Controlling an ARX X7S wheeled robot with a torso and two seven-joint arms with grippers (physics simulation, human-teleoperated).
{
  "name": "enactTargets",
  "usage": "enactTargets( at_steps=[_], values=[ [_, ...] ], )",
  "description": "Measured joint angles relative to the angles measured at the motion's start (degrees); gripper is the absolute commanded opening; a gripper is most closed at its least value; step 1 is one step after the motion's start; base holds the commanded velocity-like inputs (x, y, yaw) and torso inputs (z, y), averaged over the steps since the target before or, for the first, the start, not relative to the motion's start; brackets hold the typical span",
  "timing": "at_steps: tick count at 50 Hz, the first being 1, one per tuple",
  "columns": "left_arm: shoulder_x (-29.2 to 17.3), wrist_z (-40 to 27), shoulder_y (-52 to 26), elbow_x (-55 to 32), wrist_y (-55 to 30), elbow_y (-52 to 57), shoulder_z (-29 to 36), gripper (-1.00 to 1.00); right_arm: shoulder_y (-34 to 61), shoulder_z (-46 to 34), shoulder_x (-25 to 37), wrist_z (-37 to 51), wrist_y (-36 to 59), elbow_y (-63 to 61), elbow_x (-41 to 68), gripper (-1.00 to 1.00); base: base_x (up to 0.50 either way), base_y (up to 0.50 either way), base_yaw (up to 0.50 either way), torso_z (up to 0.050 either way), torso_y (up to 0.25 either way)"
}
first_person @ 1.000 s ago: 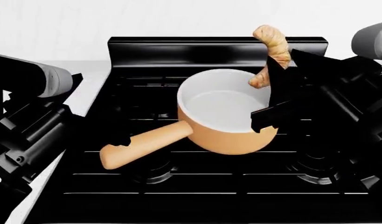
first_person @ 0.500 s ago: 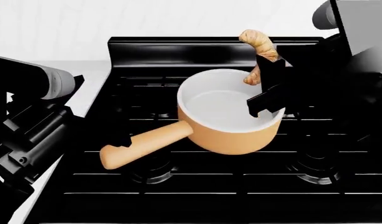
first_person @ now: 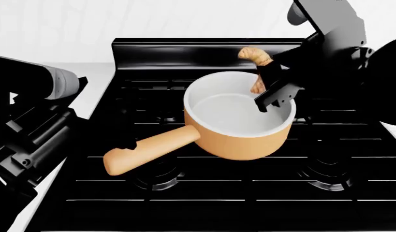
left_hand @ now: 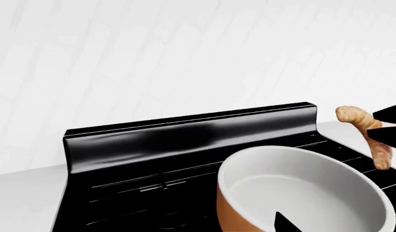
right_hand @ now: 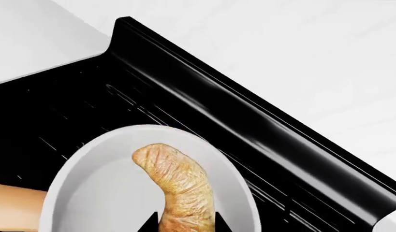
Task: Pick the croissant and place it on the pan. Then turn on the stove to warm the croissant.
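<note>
Croissant (first_person: 255, 62), a small golden-brown ridged crescent of pastry, hangs in the head view above the far right rim of the orange-tan saucepan (first_person: 240, 141) with its white interior. The right tool (first_person: 267, 86) is clenched on the croissant's lower half, its black fingers crossing the pan's far right rim from the right. The upper horn of the pastry curls toward the left, in front of the back panel of the glossy black gas stove (first_person: 204, 193). The pan sits on the grid grates near the middle of the stove, and its long rounded orange handle (first_person: 149, 149) points to the near left. The left arm rests at the left edge of the stove, with the tip of its black tool at the pan's handle.

From the left wrist view, the croissant (left_hand: 365, 133) shows at the far right side of the pan (left_hand: 301, 193), held above the rim between dark finger tips of the right tool (left_hand: 383, 126). The stove's raised back panel (left_hand: 184, 133) runs behind the pan against a white wall. Only a black fingertip of the left tool can be seen here, so I cannot tell whether it is released or clenched.

From the right wrist view, the croissant (right_hand: 182, 188) fills the middle, gripped at its lower end, its free end hanging over the pan's white interior (right_hand: 101, 193). The stove (right_hand: 249, 125) lies behind.
</note>
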Motion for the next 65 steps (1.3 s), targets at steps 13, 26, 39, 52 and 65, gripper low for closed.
enactTargets(
  at_steps=[13, 26, 39, 52, 65],
  values=[
    [0.0, 0.1, -0.8, 0.1, 0.1, -0.1, 0.4, 1.00, 1.7, -3.7, -3.3, -7.7, 2.9, 5.0, -5.3, -1.00, 0.00, 0.00, 0.00, 0.000, 0.000],
    [-0.3, 0.2, -2.8, -0.3, 0.1, 0.1, 0.6, 1.00, 3.3, -7.1, -6.1, -14.0, 5.2, 7.9, -9.0, -1.00, 0.00, 0.00, 0.00, 0.000, 0.000],
    [-0.6, 0.2, -3.6, -0.5, 0.2, 0.2, 0.7, 1.00, 5.4, -11.4, -9.5, -21.1, 7.0, 11.1, -13.5, -1.00, 0.00, 0.00, 0.00, 0.000, 0.000],
    [-0.8, 0.4, -3.3, -0.2, 0.6, 0.1, 0.5, 1.00, 6.9, -16.5, -13.1, -29.2, 6.3, 15.4, -19.6, -1.00, 0.00, 0.00, 0.00, 0.000, 0.000],
    [-0.9, 0.1, -3.5, -0.2, 0.8, 0.1, 0.8, 1.00, 6.8, -20.4, -15.9, -35.2, 3.8, 20.1, -24.7, -1.00, 0.00, 0.00, 0.00, 0.000, 0.000]
  ],
)
